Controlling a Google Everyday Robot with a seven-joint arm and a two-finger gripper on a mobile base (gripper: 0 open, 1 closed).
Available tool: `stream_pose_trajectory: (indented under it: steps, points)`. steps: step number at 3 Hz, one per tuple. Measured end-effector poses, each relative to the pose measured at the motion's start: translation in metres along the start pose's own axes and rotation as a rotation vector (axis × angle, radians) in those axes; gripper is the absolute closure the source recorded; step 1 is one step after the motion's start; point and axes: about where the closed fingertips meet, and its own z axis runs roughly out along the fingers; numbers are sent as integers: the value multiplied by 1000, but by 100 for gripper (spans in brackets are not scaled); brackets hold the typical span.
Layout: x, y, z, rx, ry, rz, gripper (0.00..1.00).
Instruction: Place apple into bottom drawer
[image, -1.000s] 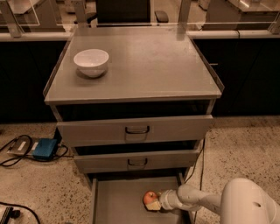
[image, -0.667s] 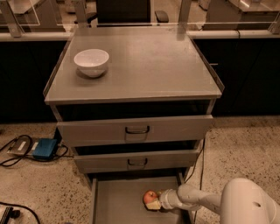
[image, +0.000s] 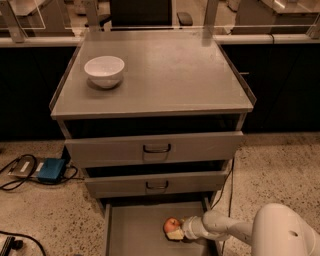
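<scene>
The apple (image: 172, 225), small and red with yellowish patches, is low inside the bottom drawer (image: 135, 230), the pulled-out flat grey tray under the cabinet, towards its right side. My gripper (image: 178, 232) reaches in from the right at the end of the white arm (image: 225, 229) and sits right against the apple's right and lower side. The apple looks to be at or just above the drawer floor; I cannot tell whether it rests there.
A white bowl (image: 104, 70) stands on the cabinet top (image: 170, 75) at the left. Two grey drawers with dark loop handles (image: 156, 148) sit slightly open above the tray. A blue box with cables (image: 50, 170) lies on the speckled floor at the left.
</scene>
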Motion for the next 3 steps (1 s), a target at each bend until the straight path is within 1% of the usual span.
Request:
stream_pose_trajectory:
  steps: [1, 2, 3]
  points:
    - [0, 0, 0, 0, 0, 0, 13]
    - [0, 0, 0, 0, 0, 0, 0]
    - [0, 0, 0, 0, 0, 0, 0]
